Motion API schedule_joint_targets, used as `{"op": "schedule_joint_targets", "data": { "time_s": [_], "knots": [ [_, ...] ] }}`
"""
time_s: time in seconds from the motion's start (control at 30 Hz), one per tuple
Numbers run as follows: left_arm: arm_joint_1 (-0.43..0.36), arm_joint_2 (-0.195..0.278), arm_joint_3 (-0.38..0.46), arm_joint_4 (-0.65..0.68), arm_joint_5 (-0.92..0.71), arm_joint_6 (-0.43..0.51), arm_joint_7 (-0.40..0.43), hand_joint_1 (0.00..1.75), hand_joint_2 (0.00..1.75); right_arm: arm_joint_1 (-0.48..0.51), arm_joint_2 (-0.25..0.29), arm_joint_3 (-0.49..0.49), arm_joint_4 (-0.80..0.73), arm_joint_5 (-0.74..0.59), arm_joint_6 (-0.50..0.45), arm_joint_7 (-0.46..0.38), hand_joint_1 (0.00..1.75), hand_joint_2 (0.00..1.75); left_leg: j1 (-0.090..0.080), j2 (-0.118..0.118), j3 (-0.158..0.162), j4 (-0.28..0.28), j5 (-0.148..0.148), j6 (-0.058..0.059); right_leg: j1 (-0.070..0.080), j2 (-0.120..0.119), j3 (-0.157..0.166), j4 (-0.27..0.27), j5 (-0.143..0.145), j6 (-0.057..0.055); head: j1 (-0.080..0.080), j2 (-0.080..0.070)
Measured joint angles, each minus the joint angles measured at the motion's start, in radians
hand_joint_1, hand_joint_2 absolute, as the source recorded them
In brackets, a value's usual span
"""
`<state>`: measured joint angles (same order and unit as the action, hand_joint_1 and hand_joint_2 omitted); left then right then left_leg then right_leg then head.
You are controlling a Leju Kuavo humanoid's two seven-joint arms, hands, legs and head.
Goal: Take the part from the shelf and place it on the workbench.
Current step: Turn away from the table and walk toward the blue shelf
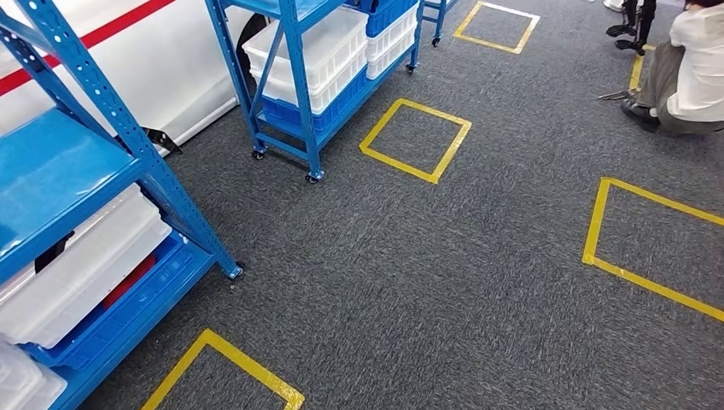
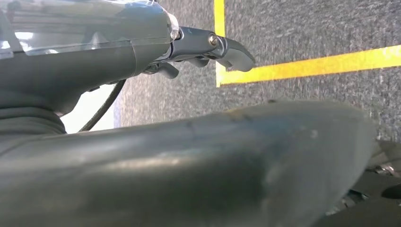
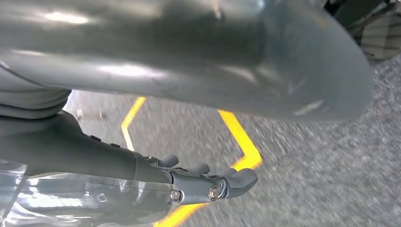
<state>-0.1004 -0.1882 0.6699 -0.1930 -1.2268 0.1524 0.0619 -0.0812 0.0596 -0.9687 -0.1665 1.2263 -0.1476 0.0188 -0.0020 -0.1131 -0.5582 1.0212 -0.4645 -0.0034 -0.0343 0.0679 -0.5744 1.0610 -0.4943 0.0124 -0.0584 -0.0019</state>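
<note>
Carpet fills our forward view, grey and marked with yellow tape squares [image 1: 416,140], and blue shelves stand on our left: one close by [image 1: 81,175] carrying white bins [image 1: 81,265], another on castors further off [image 1: 294,77]. We cannot pick out the part among those bins, and no table comes into sight. Our left hand [image 2: 203,47] hangs over the floor, fingers loosely extended with nothing in them; our right hand [image 3: 208,182] hangs likewise, holding nothing. A person [image 1: 691,68] crouches far right. We judge this a walking or turning stretch, and it fits either heading for the shelf or standing clear once the part is delivered, so we name no next reach.
</note>
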Motion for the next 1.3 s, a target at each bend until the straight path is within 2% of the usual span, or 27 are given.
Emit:
{"op": "schedule_joint_targets", "data": {
  "time_s": [0.07, 0.13, 0.2, 0.27, 0.3, 0.33, 0.37, 0.43, 0.5, 0.57, 0.6, 0.67, 0.7, 0.73, 0.77, 0.8, 0.83, 0.87, 0.93, 1.0, 1.03, 1.07, 1.1, 1.17, 1.23, 1.27, 1.3],
  "knots": [
    [0.001, -0.001, 0.0, 0.0, 0.002, 0.001, 0.0, 0.0, 0.0, -0.004, 0.0, 0.0, 0.0, 0.004, -0.002, -0.004, 0.0, 0.0, 0.003, -0.012, -0.005, 0.001, 0.0, -0.012, 0.004, -0.021, 0.002, -0.004, 0.003, -0.014, 0.0, 0.0],
    [0.005, -0.002, 0.001, 0.0, 0.007, 0.003, 0.001, 0.0, 0.0, -0.005, -0.003, 0.001, -0.001, 0.011, -0.002, -0.004, 0.0, 0.0, 0.004, 0.023, -0.019, 0.033, -0.022, -0.022, 0.004, -0.044, 0.006, -0.011, 0.005, -0.028, 0.0, 0.0],
    [0.005, -0.003, 0.002, 0.0, 0.011, 0.005, 0.001, 0.0, 0.0, -0.001, -0.007, 0.002, -0.001, 0.016, -0.001, -0.001, 0.0, 0.0, 0.004, 0.079, -0.069, 0.138, -0.079, -0.03, 0.006, -0.071, 0.009, -0.016, 0.004, -0.037, 0.0, 0.0],
    [0.006, -0.003, 0.002, 0.0, 0.013, 0.006, 0.001, 0.0, 0.0, 0.002, -0.008, 0.003, -0.001, 0.018, 0.001, 0.003, 0.0, 0.0, 0.007, 0.1, -0.131, 0.26, -0.128, -0.035, 0.01, -0.1, 0.01, -0.016, 0.001, -0.04, 0.0, 0.0],
    [0.009, -0.003, 0.002, 0.0, 0.013, 0.007, 0.001, 0.0, 0.0, 0.002, -0.009, 0.004, -0.001, 0.019, 0.002, 0.005, 0.0, 0.0, 0.008, 0.103, -0.145, 0.284, -0.128, -0.036, 0.012, -0.114, 0.011, -0.016, -0.001, -0.041, 0.0, 0.0],
    [0.012, -0.003, 0.003, 0.0, 0.013, 0.007, 0.001, 0.0, 0.0, 0.001, -0.009, 0.005, -0.001, 0.02, 0.002, 0.006, 0.0, 0.0, 0.009, 0.106, -0.139, 0.27, -0.11, -0.036, 0.012, -0.127, 0.012, -0.016, -0.003, -0.04, 0.0, 0.0],
    [0.014, -0.003, 0.003, 0.0, 0.013, 0.007, 0.001, 0.0, 0.0, 0.001, -0.009, 0.005, -0.001, 0.021, 0.003, 0.007, 0.0, 0.0, 0.009, 0.114, -0.114, 0.219, -0.077, -0.034, 0.012, -0.139, 0.016, -0.016, -0.005, -0.038, 0.0, 0.0],
    [0.013, -0.003, 0.003, 0.0, 0.014, 0.008, 0.001, 0.0, 0.0, 0.001, -0.008, 0.006, -0.001, 0.023, 0.004, 0.01, 0.0, 0.0, 0.004, 0.154, -0.045, 0.08, -0.015, -0.024, 0.014, -0.161, 0.024, -0.016, -0.011, -0.031, 0.0, 0.0],
    [0.011, -0.003, 0.004, 0.0, 0.021, 0.013, 0.001, 0.0, 0.0, 0.0, -0.008, 0.006, -0.001, 0.027, 0.005, 0.016, 0.0, 0.0, -0.005, 0.18, -0.013, 0.009, 0.004, -0.009, 0.017, -0.181, 0.032, -0.017, -0.016, -0.02, 0.0, 0.0],
    [0.015, -0.002, 0.009, 0.0, 0.03, 0.02, 0.004, 0.0, 0.0, -0.004, -0.008, 0.007, -0.001, 0.031, 0.006, 0.019, 0.0, 0.0, -0.008, 0.162, -0.013, 0.001, 0.003, 0.004, 0.018, -0.199, 0.041, -0.023, -0.018, -0.008, 0.0, 0.0],
    [0.018, -0.002, 0.013, 0.0, 0.032, 0.022, 0.006, 0.0, 0.0, -0.006, -0.008, 0.007, -0.001, 0.032, 0.006, 0.019, 0.0, 0.0, -0.006, 0.151, -0.008, -0.006, 0.007, 0.01, 0.016, -0.192, 0.045, -0.022, -0.022, -0.002, 0.0, 0.0],
    [0.022, -0.001, 0.021, 0.0, 0.032, 0.023, 0.012, 0.0, 0.0, -0.007, -0.008, 0.008, -0.003, 0.031, 0.002, 0.014, 0.0, 0.0, -0.001, 0.129, 0.002, -0.021, 0.017, 0.023, 0.014, -0.142, 0.029, 0.025, -0.056, 0.004, 0.0, 0.0],
    [0.022, -0.001, 0.024, 0.0, 0.031, 0.022, 0.015, 0.0, 0.0, -0.005, -0.007, 0.008, -0.004, 0.031, 0.0, 0.011, 0.0, 0.0, 0.0, 0.118, 0.005, -0.024, 0.02, 0.027, 0.011, -0.107, 0.003, 0.079, -0.086, 0.005, 0.0, 0.0],
    [0.021, 0.0, 0.026, 0.0, 0.03, 0.021, 0.017, 0.0, 0.0, -0.002, -0.004, 0.008, -0.004, 0.03, -0.001, 0.01, 0.0, 0.0, 0.001, 0.107, 0.004, -0.025, 0.021, 0.031, 0.011, -0.086, -0.031, 0.145, -0.117, 0.005, 0.0, 0.0],
    [0.021, 0.0, 0.027, 0.0, 0.03, 0.021, 0.018, 0.0, 0.0, 0.0, -0.002, 0.008, -0.004, 0.031, -0.002, 0.01, 0.0, 0.0, 0.0, 0.093, 0.004, -0.025, 0.022, 0.034, 0.011, -0.077, -0.065, 0.206, -0.137, 0.005, 0.0, 0.0],
    [0.021, 0.001, 0.028, 0.0, 0.03, 0.021, 0.017, 0.0, 0.0, 0.001, 0.0, 0.008, -0.004, 0.032, -0.002, 0.011, 0.0, 0.0, 0.0, 0.079, 0.005, -0.024, 0.021, 0.034, 0.011, -0.073, -0.088, 0.242, -0.14, 0.006, 0.0, 0.0],
    [0.022, 0.001, 0.028, 0.0, 0.031, 0.021, 0.014, 0.0, 0.0, 0.003, 0.002, 0.008, -0.004, 0.035, -0.002, 0.014, 0.0, 0.0, 0.0, 0.063, 0.006, -0.024, 0.021, 0.034, 0.011, -0.071, -0.094, 0.241, -0.12, 0.006, 0.0, 0.0],
    [0.023, 0.002, 0.029, 0.0, 0.033, 0.021, 0.009, 0.0, 0.0, 0.003, 0.003, 0.008, -0.004, 0.04, -0.002, 0.018, 0.0, 0.0, 0.0, 0.047, 0.008, -0.022, 0.019, 0.032, 0.01, -0.066, -0.083, 0.201, -0.083, 0.005, 0.0, 0.0],
    [0.02, 0.001, 0.031, 0.0, 0.04, 0.022, -0.002, 0.0, 0.0, 0.005, 0.003, 0.01, -0.004, 0.052, -0.001, 0.027, 0.0, 0.0, 0.0, 0.02, 0.009, -0.014, 0.014, 0.025, 0.008, -0.028, -0.034, 0.069, -0.005, 0.002, 0.0, 0.0],
    [0.014, 0.0, 0.034, 0.0, 0.048, 0.024, -0.009, 0.0, 0.0, 0.006, 0.003, 0.014, -0.004, 0.061, 0.001, 0.033, 0.0, 0.0, 0.001, -0.003, 0.001, -0.004, 0.008, 0.013, 0.009, 0.005, -0.006, -0.008, 0.023, -0.001, 0.0, 0.0],
    [0.012, -0.001, 0.037, 0.0, 0.049, 0.025, -0.011, 0.0, 0.0, 0.004, 0.003, 0.016, -0.004, 0.064, 0.002, 0.034, 0.0, 0.0, 0.002, -0.012, -0.003, -0.003, 0.006, 0.007, 0.011, 0.008, -0.003, -0.016, 0.02, -0.003, 0.0, 0.0],
    [0.011, -0.001, 0.039, 0.0, 0.051, 0.025, -0.013, 0.0, 0.0, 0.003, 0.003, 0.019, -0.005, 0.066, 0.003, 0.034, 0.0, 0.0, 0.004, -0.022, -0.005, -0.004, 0.006, 0.0, 0.011, -0.005, -0.001, -0.019, 0.021, -0.007, 0.0, 0.0],
    [0.011, -0.001, 0.042, 0.0, 0.051, 0.026, -0.014, 0.0, 0.0, 0.001, 0.003, 0.023, -0.005, 0.067, 0.003, 0.035, 0.0, 0.0, 0.005, -0.017, -0.006, -0.003, 0.005, -0.006, 0.01, -0.016, 0.002, -0.023, 0.022, -0.013, 0.0, 0.0],
    [0.009, -0.001, 0.049, 0.0, 0.051, 0.027, -0.014, 0.0, 0.0, 0.002, 0.003, 0.027, -0.006, 0.067, 0.004, 0.034, 0.0, 0.0, 0.003, 0.032, -0.021, 0.034, -0.021, -0.015, 0.006, -0.042, 0.009, -0.034, 0.024, -0.025, 0.0, 0.0],
    [0.005, -0.001, 0.052, 0.0, 0.052, 0.027, -0.015, 0.0, 0.0, 0.007, 0.001, 0.029, -0.006, 0.067, 0.005, 0.034, 0.0, 0.0, 0.006, 0.088, -0.076, 0.147, -0.082, -0.023, 0.008, -0.072, 0.013, -0.036, 0.021, -0.032, 0.0, 0.0],
    [0.003, -0.001, 0.053, 0.0, 0.052, 0.027, -0.017, 0.0, 0.0, 0.008, -0.001, 0.029, -0.006, 0.068, 0.006, 0.034, 0.0, 0.0, 0.01, 0.097, -0.11, 0.212, -0.109, -0.028, 0.009, -0.087, 0.014, -0.036, 0.018, -0.034, 0.0, 0.0],
    [0.003, -0.001, 0.053, 0.0, 0.053, 0.027, -0.018, 0.0, 0.0, 0.009, -0.003, 0.03, -0.006, 0.069, 0.008, 0.034, 0.0, 0.0, 0.013, 0.101, -0.133, 0.255, -0.12, -0.032, 0.009, -0.102, 0.016, -0.036, 0.016, -0.033, 0.0, 0.0]
  ]
}}
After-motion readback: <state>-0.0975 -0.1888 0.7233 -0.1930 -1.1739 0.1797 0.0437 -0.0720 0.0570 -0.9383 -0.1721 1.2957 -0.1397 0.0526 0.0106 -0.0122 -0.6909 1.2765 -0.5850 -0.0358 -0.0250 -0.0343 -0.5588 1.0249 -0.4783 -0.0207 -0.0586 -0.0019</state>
